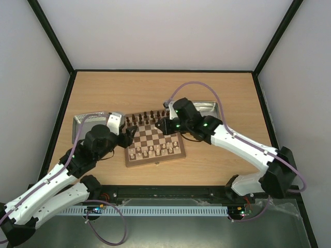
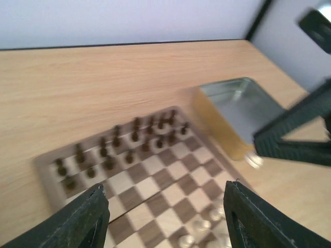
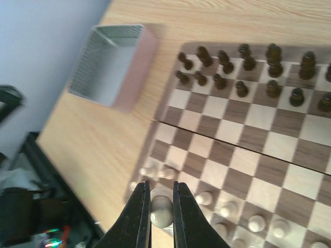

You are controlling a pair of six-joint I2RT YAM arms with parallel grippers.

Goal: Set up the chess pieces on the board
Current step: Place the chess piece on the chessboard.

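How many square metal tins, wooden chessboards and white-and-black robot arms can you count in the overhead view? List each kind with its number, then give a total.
Square metal tins: 2
Checked wooden chessboard with brown rim: 1
White-and-black robot arms: 2
Total: 5

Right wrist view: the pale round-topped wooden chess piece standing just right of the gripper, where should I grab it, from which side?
Probably by its round head, from straight above: the pale round-topped wooden chess piece stands upright on the brown-and-cream checked wooden chessboard. Close across the row, since a pale neighbour stands close beside it, while the squares toward mid-board are bare.
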